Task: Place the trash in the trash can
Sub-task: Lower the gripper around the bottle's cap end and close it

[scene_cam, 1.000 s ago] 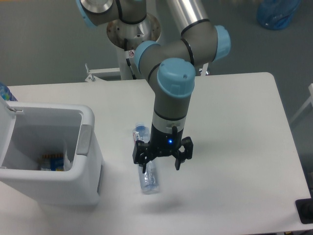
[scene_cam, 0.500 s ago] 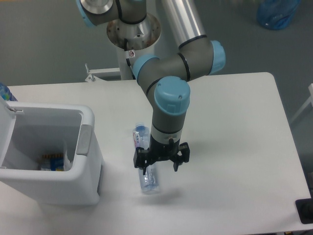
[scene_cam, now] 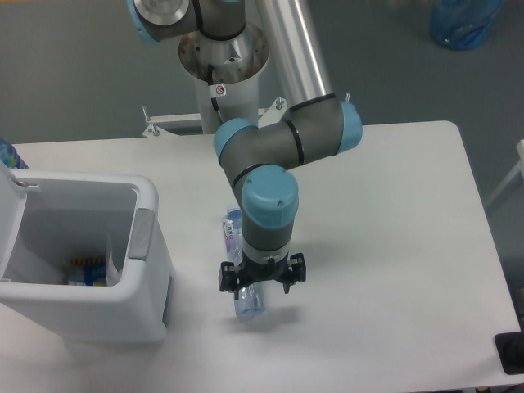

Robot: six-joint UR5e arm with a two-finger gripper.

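A crushed clear plastic bottle (scene_cam: 244, 278) lies flat on the white bench (scene_cam: 393, 246), its blue-capped end pointing away from us and its body running toward the near edge. It sits just to the right of the trash can (scene_cam: 151, 278), a large white bin with its lid swung open at the far left and a grey panel on the side facing the bottle. Inside the bin we can make out some small printed litter on the floor, too small to name with confidence. Directly above the bottle's middle we see the gripper (scene_cam: 261, 282) pointing straight down, its jaws spread wide with one finger on each side of the bottle, the right one not touching it, though we cannot tell how high the fingers are or whether the left one touches. We judge that the step in hand is the pickup of the bottle: the arm is over the bottle and the grasp is not yet made. The next move calls for lowering further around the bottle if the fingers are not yet low enough, then closing squarely across it, gently, since crushed thin plastic may flex or slip, then lifting it and carrying it left over the bin's open mouth.
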